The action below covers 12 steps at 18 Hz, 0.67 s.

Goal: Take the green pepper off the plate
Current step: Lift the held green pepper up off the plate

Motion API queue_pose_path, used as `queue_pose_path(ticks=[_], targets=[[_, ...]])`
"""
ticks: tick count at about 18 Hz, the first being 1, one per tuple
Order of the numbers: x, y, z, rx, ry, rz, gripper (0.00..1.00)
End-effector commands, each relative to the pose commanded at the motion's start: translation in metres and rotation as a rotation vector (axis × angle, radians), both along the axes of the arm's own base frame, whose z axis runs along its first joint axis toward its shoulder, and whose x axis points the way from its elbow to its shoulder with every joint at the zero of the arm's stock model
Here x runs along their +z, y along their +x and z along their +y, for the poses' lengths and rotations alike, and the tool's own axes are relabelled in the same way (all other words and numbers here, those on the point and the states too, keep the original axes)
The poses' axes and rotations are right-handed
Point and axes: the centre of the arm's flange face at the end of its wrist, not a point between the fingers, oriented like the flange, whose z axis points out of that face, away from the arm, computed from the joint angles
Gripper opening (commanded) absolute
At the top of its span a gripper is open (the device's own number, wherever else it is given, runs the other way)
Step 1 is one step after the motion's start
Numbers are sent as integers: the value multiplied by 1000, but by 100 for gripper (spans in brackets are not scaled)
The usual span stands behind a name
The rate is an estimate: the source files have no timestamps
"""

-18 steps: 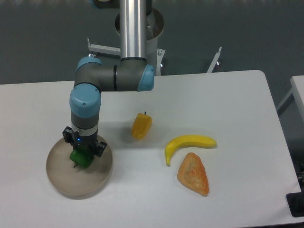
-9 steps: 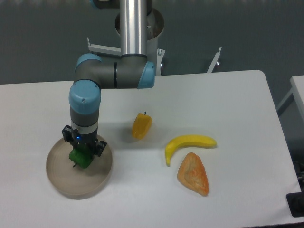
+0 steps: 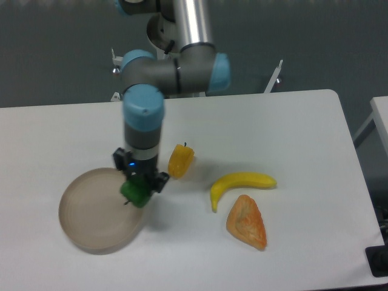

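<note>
The green pepper (image 3: 135, 193) is small, glossy and bright green. My gripper (image 3: 139, 187) is shut on it from above and holds it over the right rim of the plate (image 3: 91, 212), apart from the dish floor. The plate is a round beige-tan dish at the front left of the table with nothing lying in it. The fingertips are mostly hidden by the pepper and the gripper body.
A yellow-orange pepper (image 3: 180, 160) lies just right of the gripper. A banana (image 3: 241, 182) and an orange wedge-shaped food piece (image 3: 247, 222) lie further right. The arm's base column (image 3: 185, 24) stands at the back of the white table.
My gripper has lifted the green pepper off the plate's middle and carried it to the right, over the plate's right rim. The arm has swung right with it.
</note>
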Motion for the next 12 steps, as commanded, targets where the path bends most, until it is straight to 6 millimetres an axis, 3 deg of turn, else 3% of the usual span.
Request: queue_pose_path(ticks=[5, 12], targets=[[6, -43, -17, -31, 4, 33, 40], [7, -51, -12, -35, 5, 67, 40]])
